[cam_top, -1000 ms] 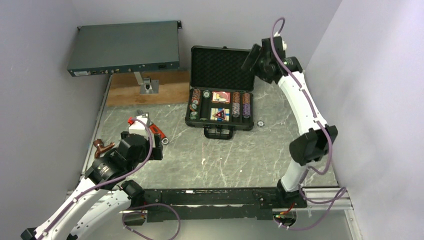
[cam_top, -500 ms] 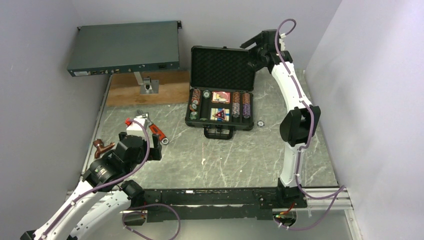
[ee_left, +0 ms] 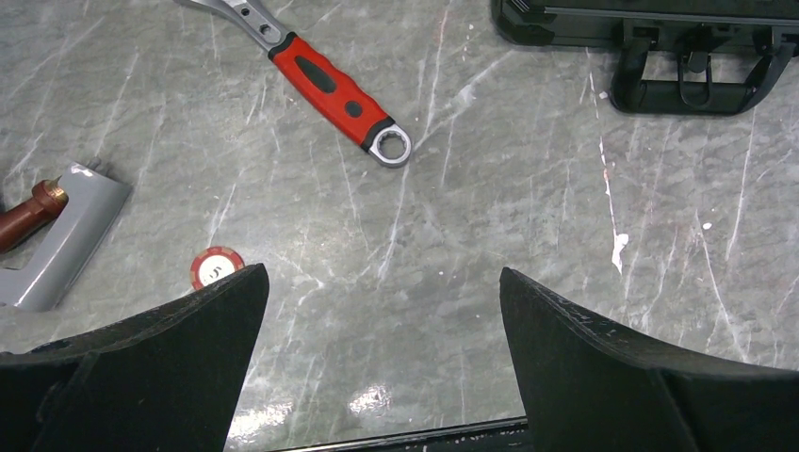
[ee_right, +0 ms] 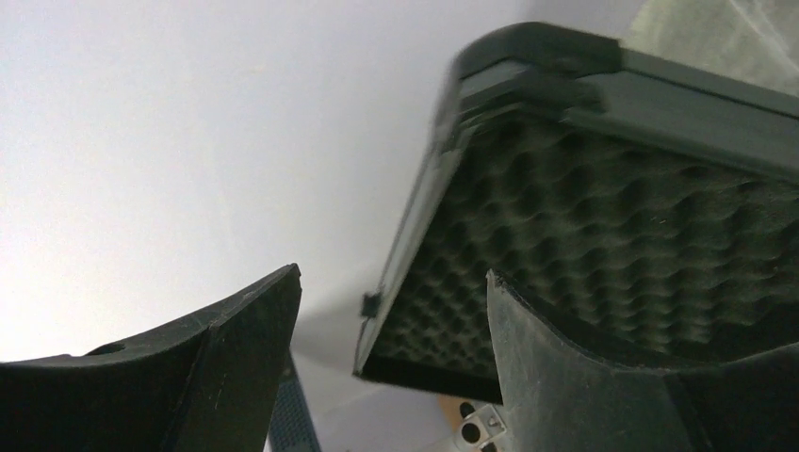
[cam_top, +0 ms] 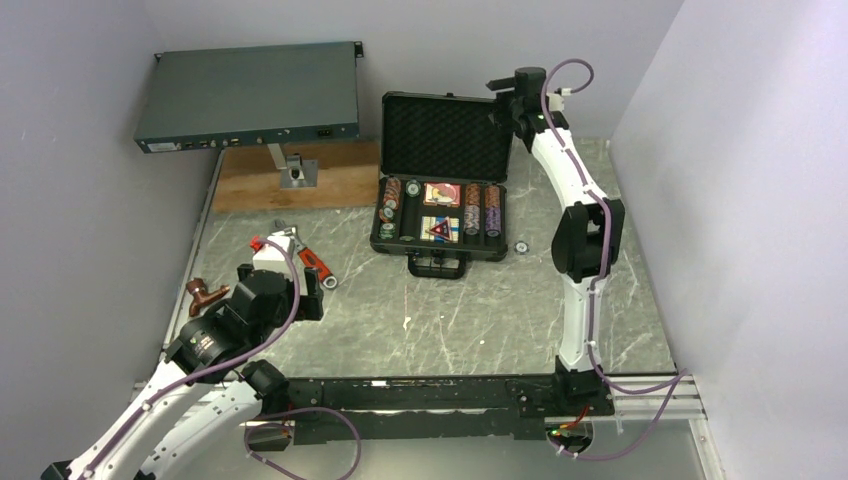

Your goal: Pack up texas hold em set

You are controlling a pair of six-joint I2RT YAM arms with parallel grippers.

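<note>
Overhead from behind, left wrist facing table point(ee_left: 471, 235), right wrist close — case point(cam_top: 445, 135) shared

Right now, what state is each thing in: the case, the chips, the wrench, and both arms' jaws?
case, open, lid upright.
chips in the case, seated in rows.
pale chip, loose on the table, right of the case.
red chip, loose on the table.
wrench, lying flat.
left gripper, jaws open, empty.
right gripper, jaws open by the lid's top corner.
</note>
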